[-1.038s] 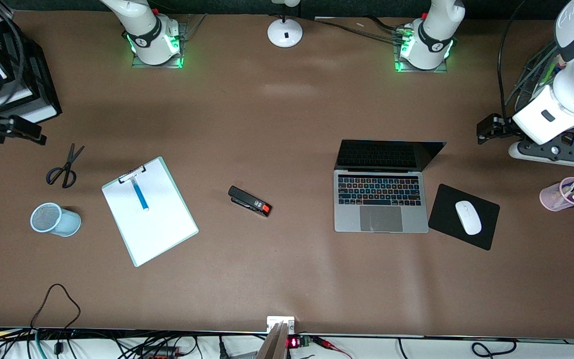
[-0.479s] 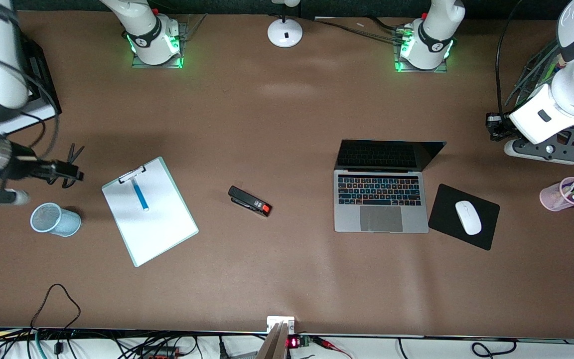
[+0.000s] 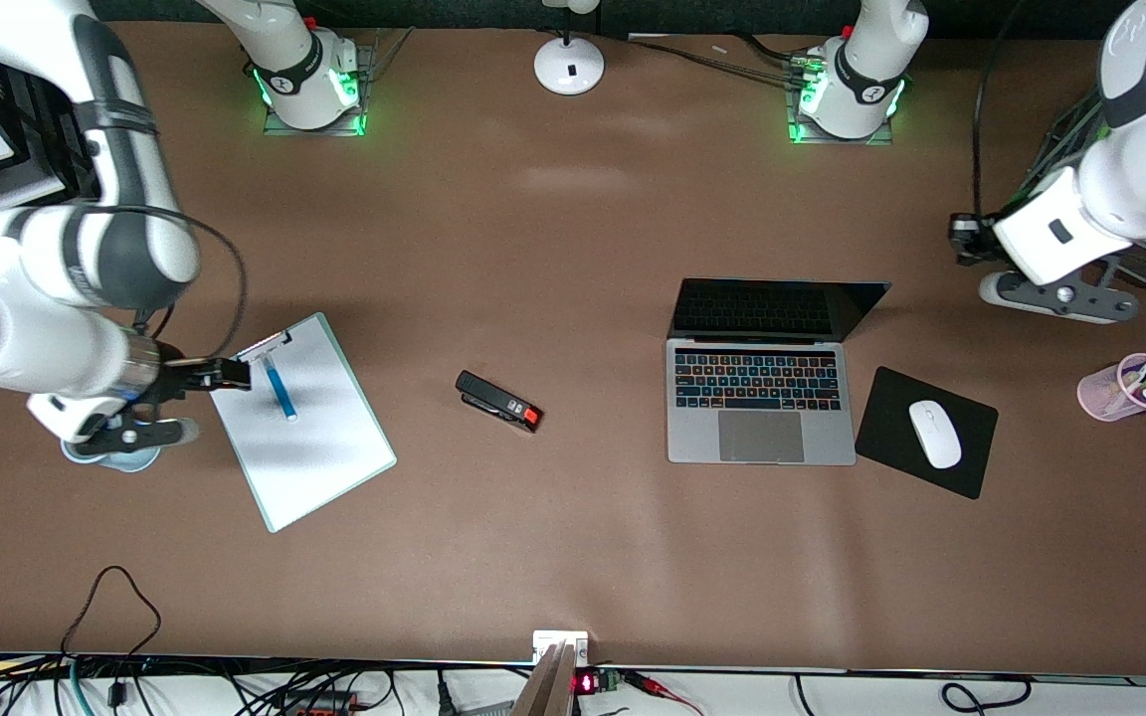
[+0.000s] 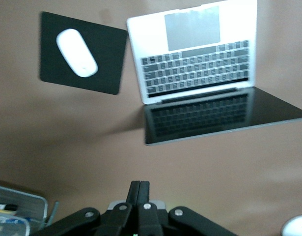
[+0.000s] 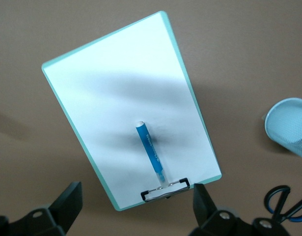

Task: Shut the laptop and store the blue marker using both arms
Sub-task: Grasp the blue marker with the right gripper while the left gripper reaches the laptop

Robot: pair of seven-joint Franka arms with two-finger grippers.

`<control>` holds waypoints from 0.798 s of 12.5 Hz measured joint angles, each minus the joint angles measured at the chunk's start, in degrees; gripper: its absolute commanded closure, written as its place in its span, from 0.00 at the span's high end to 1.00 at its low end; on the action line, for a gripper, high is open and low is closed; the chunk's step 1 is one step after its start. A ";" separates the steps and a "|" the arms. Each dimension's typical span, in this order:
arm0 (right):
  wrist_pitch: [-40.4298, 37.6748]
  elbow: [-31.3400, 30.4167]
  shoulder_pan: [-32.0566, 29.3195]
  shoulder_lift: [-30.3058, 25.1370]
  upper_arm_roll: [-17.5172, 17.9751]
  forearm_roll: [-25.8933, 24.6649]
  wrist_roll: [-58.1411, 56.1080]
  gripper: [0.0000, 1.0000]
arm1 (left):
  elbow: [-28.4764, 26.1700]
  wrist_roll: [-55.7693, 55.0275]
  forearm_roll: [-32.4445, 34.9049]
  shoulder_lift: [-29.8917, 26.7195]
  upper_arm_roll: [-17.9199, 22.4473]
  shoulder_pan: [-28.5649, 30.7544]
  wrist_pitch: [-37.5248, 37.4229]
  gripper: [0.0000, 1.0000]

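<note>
Blue marker [image 3: 279, 387] tip toward front camera

Brown table [image 3: 573, 249]: laptop [image 3: 760, 413], mouse pad [image 3: 926, 432], stapler [image 3: 498, 401], clipboard [image 3: 299, 423].

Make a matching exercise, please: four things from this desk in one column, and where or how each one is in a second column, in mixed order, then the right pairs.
Things:
1. laptop
2. blue marker
3. white mouse
4. left end effector

Places or states:
A. lies on the clipboard
B. fingers shut, holding nothing
C. lid open, dark screen up
D. rests on the black mouse pad

Pairs: 1-C, 2-A, 3-D, 4-B
</note>
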 measured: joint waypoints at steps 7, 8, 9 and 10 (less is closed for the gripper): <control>2.19 -0.17 1.76 5.61 -0.21 -2.16 -7.89 1.00 | -2.75 -11.72 -0.91 -0.53 -9.00 -1.22 -1.95 0.00; 3.26 -0.24 1.65 6.09 -0.24 -2.16 -9.00 1.00 | -4.58 -12.74 -0.91 -0.62 -9.59 -1.40 -0.69 0.00; 4.49 -0.41 1.58 6.47 -0.35 -2.16 -10.03 1.00 | -7.06 -13.25 -0.91 -0.65 -9.85 -1.45 1.35 0.00; 5.98 -0.77 1.56 6.84 -0.45 -2.15 -10.78 1.00 | -9.66 -13.39 -0.95 -0.64 -9.87 -1.44 3.60 0.00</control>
